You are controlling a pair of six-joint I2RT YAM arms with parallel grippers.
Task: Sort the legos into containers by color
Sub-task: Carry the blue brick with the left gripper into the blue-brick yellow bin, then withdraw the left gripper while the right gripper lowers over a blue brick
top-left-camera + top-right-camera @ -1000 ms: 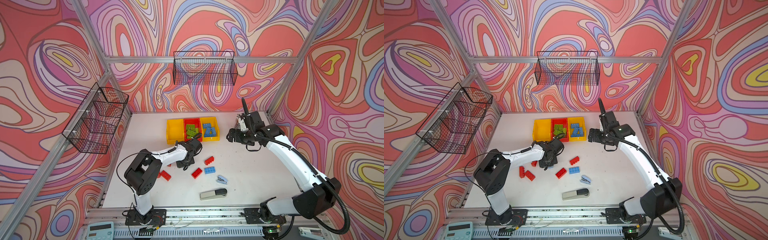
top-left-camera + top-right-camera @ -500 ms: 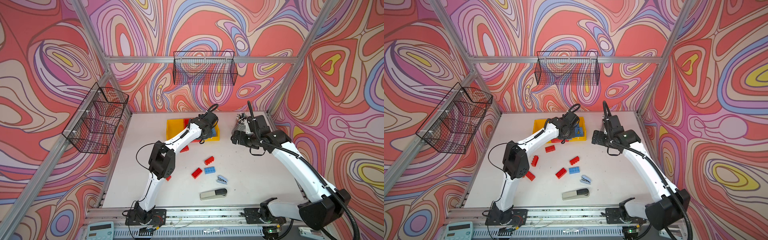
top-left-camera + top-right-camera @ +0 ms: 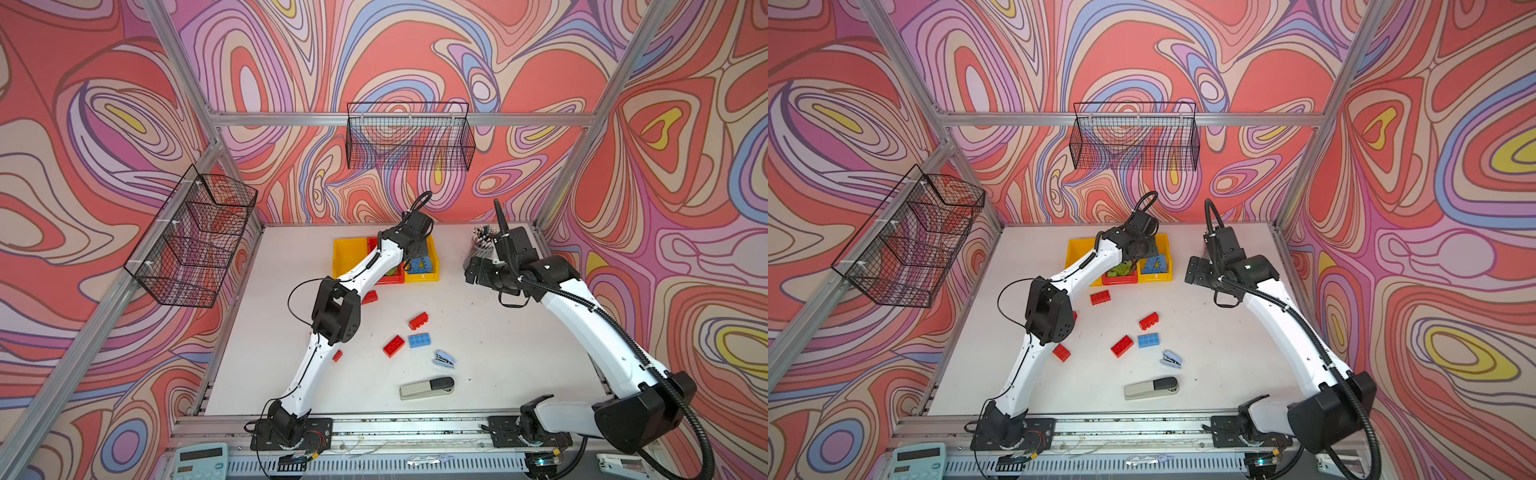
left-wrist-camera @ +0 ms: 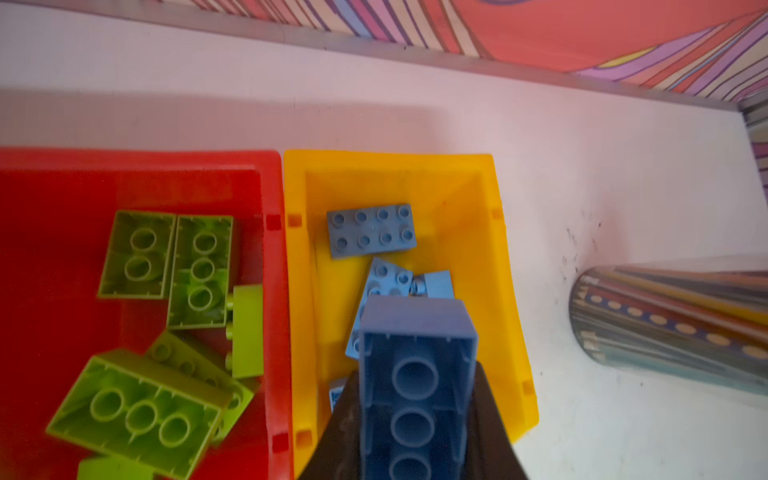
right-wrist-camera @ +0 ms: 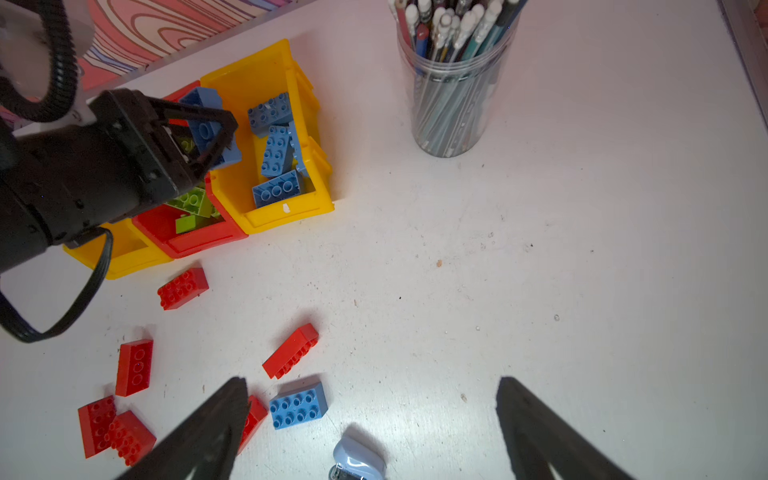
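Deposit step: left pincer (image 4: 415, 370) is gripping a blue brick (image 4: 415, 328) over the blue-filled yellow bin (image 4: 498, 291), likely needing only release next, while right pincer (image 5: 372, 380) is hanging wide open.

Two high top views looking down, wrist views close, all sharing the containers (image 3: 347, 257).

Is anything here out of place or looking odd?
Slightly odd: the lime green bricks lie in the red bin, not the red bricks, which are scattered on the table. Nothing looks spilled or damaged.
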